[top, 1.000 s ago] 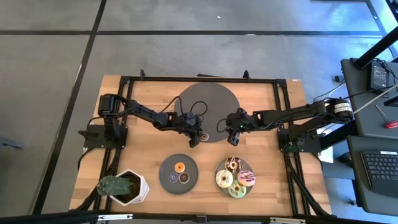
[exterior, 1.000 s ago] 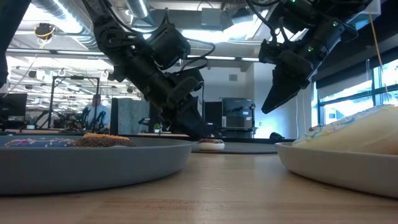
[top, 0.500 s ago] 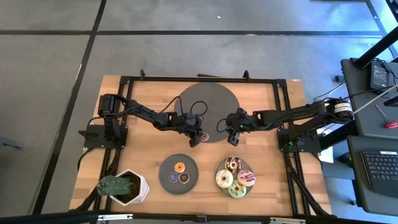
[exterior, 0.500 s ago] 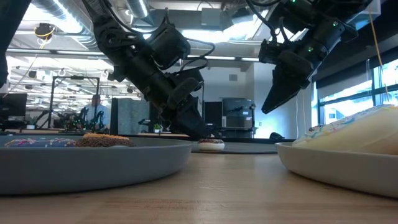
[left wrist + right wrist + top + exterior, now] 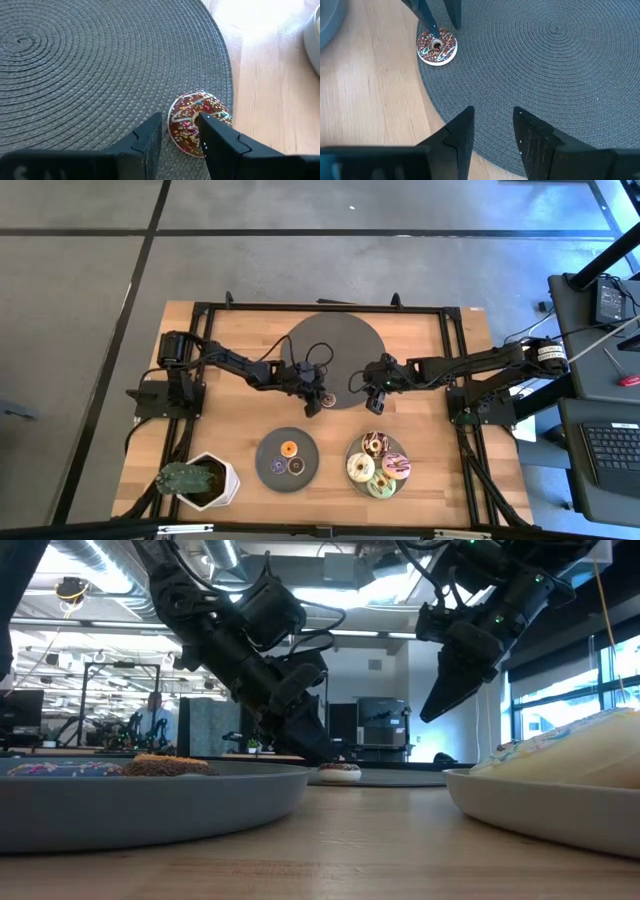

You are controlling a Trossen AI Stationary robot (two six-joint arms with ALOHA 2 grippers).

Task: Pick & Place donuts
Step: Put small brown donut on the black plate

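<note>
A chocolate donut with coloured sprinkles [image 5: 197, 122] lies flat on the near edge of the big dark round woven mat [image 5: 333, 348]; it also shows in the right wrist view [image 5: 436, 47] and the low view [image 5: 340, 772]. My left gripper [image 5: 320, 401] is open, low over this donut, fingers pointing down. My right gripper [image 5: 375, 396] is open and empty, raised above the mat's near right edge [image 5: 492, 120]. Mini orange, purple and brown donuts lie on the left grey plate [image 5: 268, 448]. Several larger donuts lie on the right grey plate [image 5: 352, 452]. My left gripper comes at the sprinkled donut from above, slanting. One fingertip [image 5: 433, 31] stands at the donut's hole [image 5: 436, 44] and the other [image 5: 455, 17] outside its rim, over the mat. I cannot tell whether either finger touches it. The donut lies flat on the mat.
A potted cactus in a white pot [image 5: 200, 480] stands at the near left corner. The black frame rails [image 5: 320, 307] run along the table's edges. Bare wood shows between the mat and the two plates.
</note>
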